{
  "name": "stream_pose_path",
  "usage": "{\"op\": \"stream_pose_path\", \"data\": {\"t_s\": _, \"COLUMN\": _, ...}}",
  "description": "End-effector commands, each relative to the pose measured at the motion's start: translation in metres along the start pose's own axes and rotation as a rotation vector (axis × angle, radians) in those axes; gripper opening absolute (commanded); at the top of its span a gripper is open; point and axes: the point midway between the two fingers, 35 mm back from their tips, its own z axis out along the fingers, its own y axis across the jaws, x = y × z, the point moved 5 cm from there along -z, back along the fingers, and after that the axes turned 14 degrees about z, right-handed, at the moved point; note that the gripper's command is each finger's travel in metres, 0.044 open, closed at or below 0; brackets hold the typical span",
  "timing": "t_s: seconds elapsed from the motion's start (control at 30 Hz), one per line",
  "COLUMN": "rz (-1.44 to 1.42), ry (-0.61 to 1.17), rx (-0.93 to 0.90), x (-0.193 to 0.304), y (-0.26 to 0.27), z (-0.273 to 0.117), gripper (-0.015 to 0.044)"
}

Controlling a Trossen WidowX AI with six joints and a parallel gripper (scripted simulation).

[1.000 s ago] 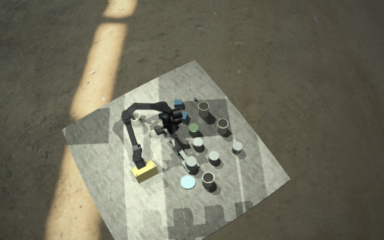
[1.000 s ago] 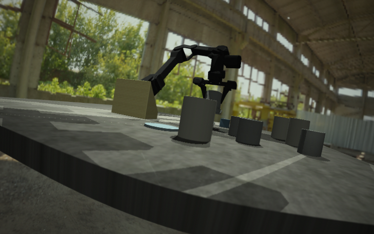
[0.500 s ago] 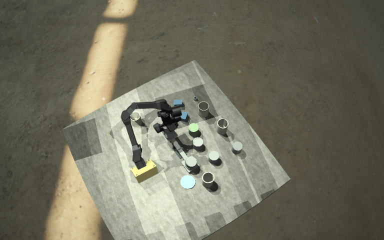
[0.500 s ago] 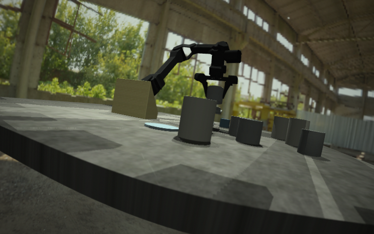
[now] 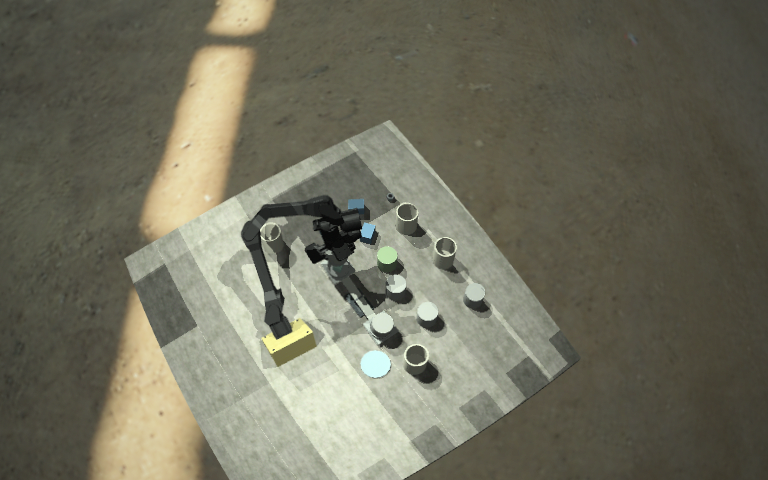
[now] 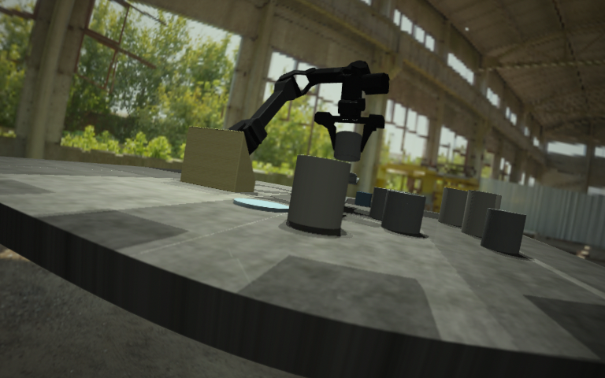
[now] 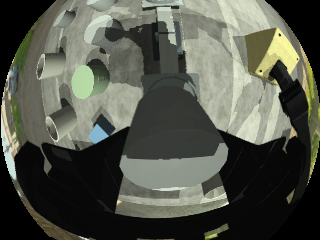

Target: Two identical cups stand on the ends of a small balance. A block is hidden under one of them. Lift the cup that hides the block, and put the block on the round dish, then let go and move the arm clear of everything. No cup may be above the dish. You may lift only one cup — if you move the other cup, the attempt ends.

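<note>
Fingers closed, the end effector [image 5: 338, 255] [image 6: 347, 144] [image 7: 170, 131] grips a cup [image 6: 347, 146] [image 7: 172, 127] above one end of the balance [image 5: 369, 310] [image 6: 354, 178] [image 7: 167, 55]; another cup [image 5: 382, 324] stands on its opposite end, contents hidden.

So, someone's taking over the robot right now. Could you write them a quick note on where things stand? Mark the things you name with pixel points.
Gripper [image 5: 334, 245] [image 6: 348, 146] [image 7: 170, 131]: shut on one upturned cup [image 6: 347, 144] [image 7: 172, 125], held up off the balance [image 5: 365, 310] [image 6: 354, 178] [image 7: 167, 47].
Other cup [image 5: 382, 324]: standing on the balance's far end; don't move it.
Round dish [image 5: 375, 363] [image 6: 261, 204]: light blue, on the table beside that end, no cup above it.
Hidden block: I can't make it out.
Done: one cup lifted.
Left: set this cup down away from the dish, find the block, put it on the dish, let go, move the arm clear.
</note>
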Motion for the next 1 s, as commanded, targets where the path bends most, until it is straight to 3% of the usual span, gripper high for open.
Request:
{"op": "stream_pose_path", "data": {"t_s": 0.0, "rz": -0.002, "ry": -0.004, "rx": -0.013, "x": 0.0, "y": 0.0, "z": -0.008, "gripper": 0.0}}
{"op": "stream_pose_path", "data": {"t_s": 0.6, "rz": 0.013, "ry": -0.004, "rx": -0.031, "x": 0.0, "y": -0.004, "z": -0.031, "gripper": 0.0}}
{"op": "stream_pose_path", "data": {"t_s": 0.97, "rz": 0.015, "ry": 0.001, "rx": -0.02, "x": 0.0, "y": -0.004, "z": -0.024, "gripper": 0.0}}
